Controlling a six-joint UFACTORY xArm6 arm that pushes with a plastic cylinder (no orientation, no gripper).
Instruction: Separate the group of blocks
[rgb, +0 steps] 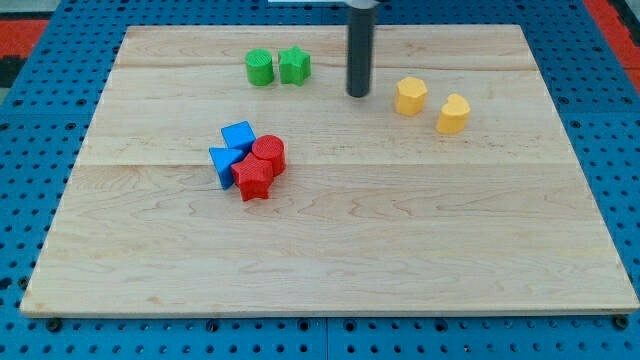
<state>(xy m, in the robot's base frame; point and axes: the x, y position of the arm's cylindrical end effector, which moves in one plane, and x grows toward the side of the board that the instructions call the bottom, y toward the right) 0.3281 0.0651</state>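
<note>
Board: a pale wooden table top (330, 250) lies on a blue pegboard surface (40, 330).
Rod: the dark rod comes down from the view's top, upright, and my tip (358, 95) rests on the far part of the board.
Tool state: a plain rod with nothing to open or close; it holds nothing and touches no block.
Tip position: between the green pair to its left and the yellow pair to its right, near both, and well apart from the cluster.
Cluster: four blocks packed together left of centre, touching one another.
Cluster members: blue cube (238, 135) at the far side, a second blue block (224, 162) at the left, red cylinder (268, 153) at the right, red star (253, 179) at the near side.
Green pair: green cylinder (260, 68) and green star (294, 66) sit just beside each other, far left.
Yellow pair: yellow hexagon-like block (410, 96) and yellow heart-like block (453, 114) sit near each other, far right, slightly apart.
</note>
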